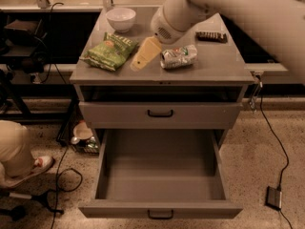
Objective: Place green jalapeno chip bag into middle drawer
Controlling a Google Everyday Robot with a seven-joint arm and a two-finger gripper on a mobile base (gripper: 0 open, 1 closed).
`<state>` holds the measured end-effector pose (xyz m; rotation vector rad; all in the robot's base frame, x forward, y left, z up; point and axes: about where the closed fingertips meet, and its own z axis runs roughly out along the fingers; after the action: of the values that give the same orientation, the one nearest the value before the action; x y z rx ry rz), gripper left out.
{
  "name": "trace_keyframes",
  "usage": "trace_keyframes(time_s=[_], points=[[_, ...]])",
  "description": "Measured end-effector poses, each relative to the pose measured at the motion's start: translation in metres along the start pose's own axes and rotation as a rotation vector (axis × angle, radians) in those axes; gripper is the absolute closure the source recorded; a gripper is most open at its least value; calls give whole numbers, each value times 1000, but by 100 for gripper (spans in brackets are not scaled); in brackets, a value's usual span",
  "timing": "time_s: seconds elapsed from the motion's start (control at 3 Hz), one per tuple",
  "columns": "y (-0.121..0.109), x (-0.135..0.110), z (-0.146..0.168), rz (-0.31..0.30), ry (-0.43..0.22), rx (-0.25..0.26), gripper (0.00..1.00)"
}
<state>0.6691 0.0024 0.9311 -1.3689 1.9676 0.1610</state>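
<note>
In the camera view, a gray metal bench [214, 68] with drawers stands on a speckled floor. On its top, toward the left, lies the flat light-green jalapeno chip bag with dark-green lettering [110, 51]. It is flat on the surface and nothing grips it. Behind it, near the back edge, sits a small white bowl [120, 18].

The robot's bulky white arm [190, 8] reaches in from the upper right. Its tan, wedge-shaped claw [142, 58] points down and to the left, just beside the bag's right edge. It does not touch the bag, but I cannot tell whether the claw is spread or pressed together.

Just right of the claw lies a crumpled silvery-white can with green print [178, 57]. A dark flat bar [212, 35] rests farther back on the right.

Below the top, a shallower gray drawer with a black handle [160, 113] is pushed in. Beneath it, the wide gray middle drawer [190, 208] is pulled far out, its deep box bare. A person's trouser leg and shoe [28, 159] show at the left edge.
</note>
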Motion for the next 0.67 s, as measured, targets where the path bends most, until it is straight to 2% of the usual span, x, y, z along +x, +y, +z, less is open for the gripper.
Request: trace_keyframes(time_s=[0.33,0.67], points=[[-13,-35,64,58,36,12,0],[-9,-50,110,84,99,14,0]])
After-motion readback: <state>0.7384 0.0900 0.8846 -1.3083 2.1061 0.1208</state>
